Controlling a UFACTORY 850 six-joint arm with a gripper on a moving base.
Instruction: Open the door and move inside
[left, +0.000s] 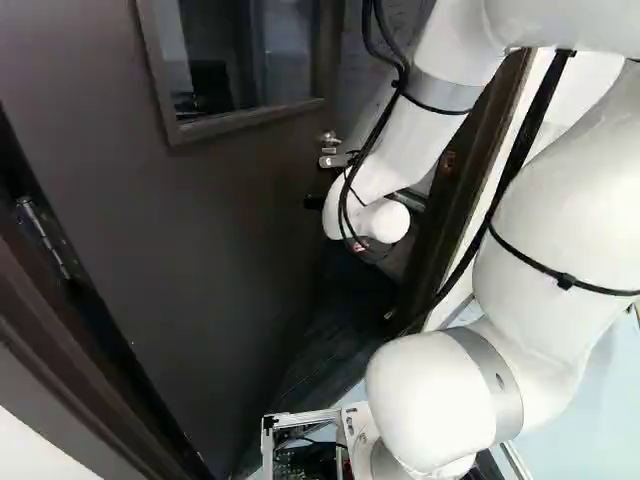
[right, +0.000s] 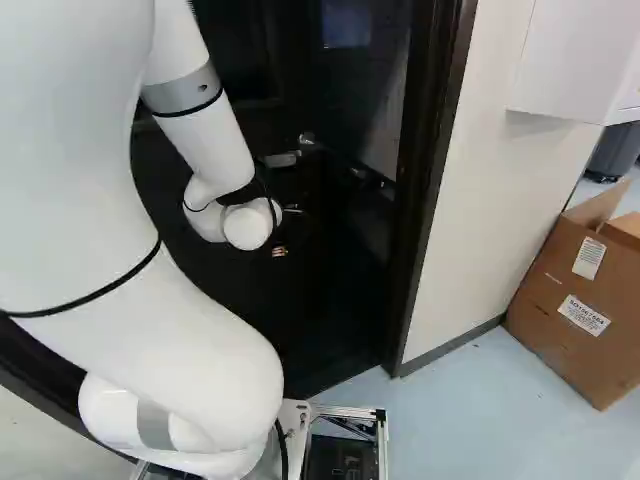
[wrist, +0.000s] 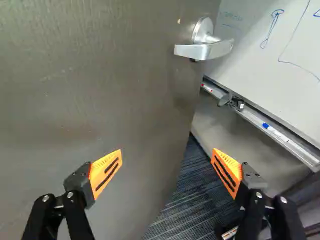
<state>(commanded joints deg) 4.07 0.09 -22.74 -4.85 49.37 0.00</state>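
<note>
Doorway: dark frame (right: 425, 180), pale wall (right: 480, 215) to its right, pale floor (right: 465, 410) on the near side, dark carpet (wrist: 172, 215) on the far side.

Door (left: 210, 240): dark, one, standing ajar; hinge (left: 45, 238) at near left, free edge farther off, toward the right; fitted with a window (left: 235, 50). Gap between free edge and right side of the frame.

Handle (wrist: 192, 51): silver lever, mounted close to the free edge of the door; lies ahead of the gripper (left: 314, 201), beyond the fingertips and well apart from them.

Gripper (wrist: 167, 160), as the wrist view has it: two fingers with orange pads (wrist: 105, 172), spread wide, nothing clasped. One finger set before the door's face, the other across the gap, before the lower wall. Contact with the door: cannot be told.

Arm (left: 430, 395): white, black cables strapped along it, reaching forward into the doorway.

Far side, right: whiteboard (wrist: 280, 50) with blue line drawings; below it a tray (wrist: 250, 117) holding pens, one blue-capped (wrist: 277, 132), and a small dark item (wrist: 239, 105).

Near side, right: cardboard box (right: 570, 310), flaps open, two white labels, on the pale floor beside the wall; above, a white cabinet (right: 570, 60).
</note>
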